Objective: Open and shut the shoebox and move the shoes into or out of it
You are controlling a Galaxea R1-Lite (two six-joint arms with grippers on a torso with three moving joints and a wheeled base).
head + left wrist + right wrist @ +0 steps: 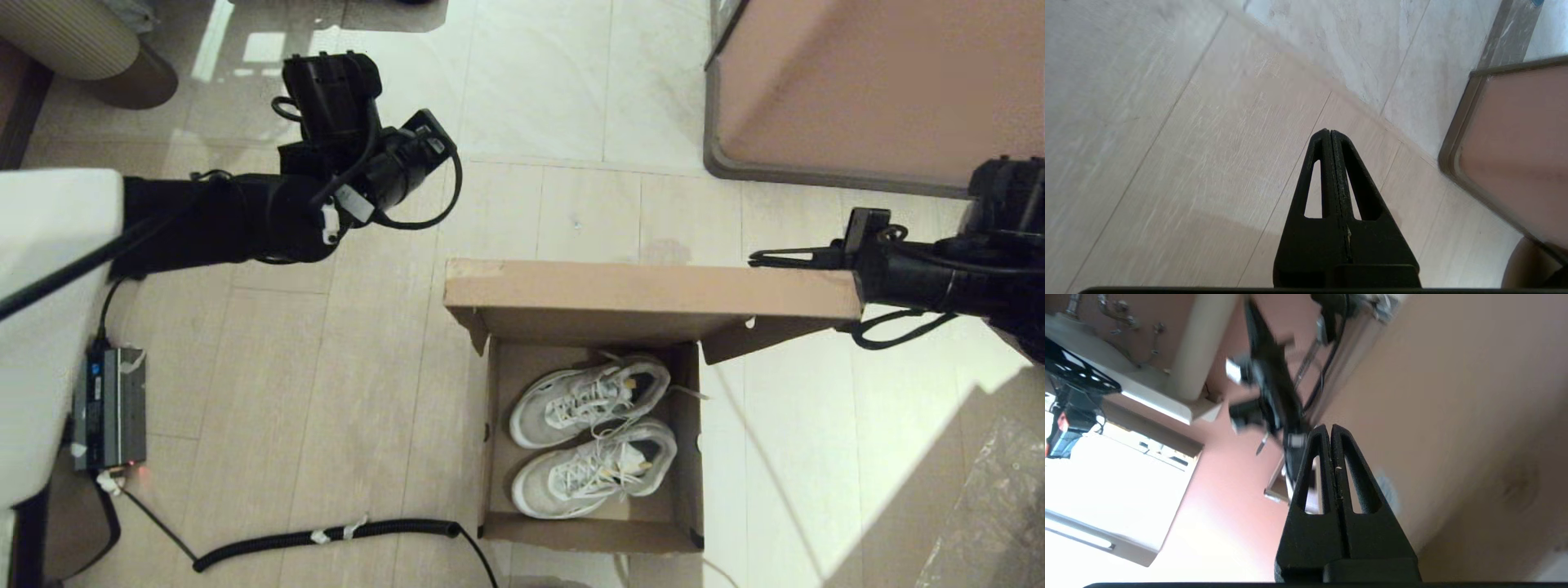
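The brown cardboard shoebox [694,457] stands open on the floor, its hinged lid [653,290] raised on the far side and leaning over the opening. Inside lie the two white and grey sneakers [592,400] side by side, toes to the left. My right gripper [754,259] is shut and empty, lying along the lid's far right edge against its outer face [1453,396]; its tips [1330,426] are pressed together. My left gripper [1329,131] is shut, held over bare floor left of the box, holding nothing.
A large pinkish-brown furniture block with a grey base [857,82] stands at the back right. A black coiled cable [326,535] runs along the floor to the box's near left corner. A grey power unit [110,408] sits at the left. Crinkled plastic [996,506] lies at the lower right.
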